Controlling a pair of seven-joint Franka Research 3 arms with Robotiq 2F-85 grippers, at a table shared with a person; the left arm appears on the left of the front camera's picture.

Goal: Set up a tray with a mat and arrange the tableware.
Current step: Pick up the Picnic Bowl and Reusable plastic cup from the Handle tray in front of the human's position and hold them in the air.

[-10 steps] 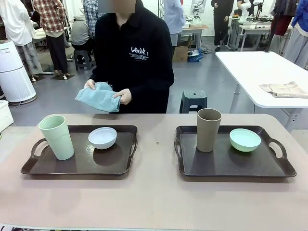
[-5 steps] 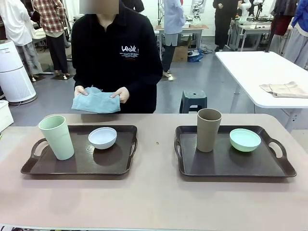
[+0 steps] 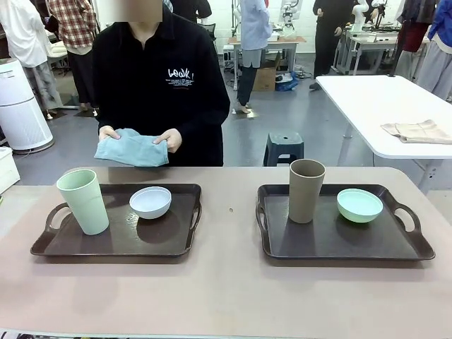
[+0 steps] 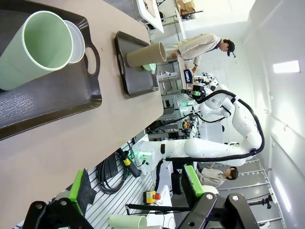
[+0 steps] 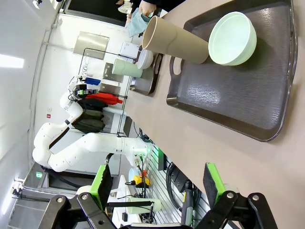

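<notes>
Mat step was on: the person's hands (image 3: 171,139) clutched the blue mat (image 3: 131,151), left gripper (image 4: 135,187) and right gripper (image 5: 157,183) gaped empty, tableware (image 3: 82,201) likely needed clearing first.

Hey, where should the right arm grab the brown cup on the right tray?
I'd grip the brown cup across its upper wall, coming level from the robot's side. It stands upright, has no handle, and widens toward the rim; the mint bowl sits close on its right.
</notes>
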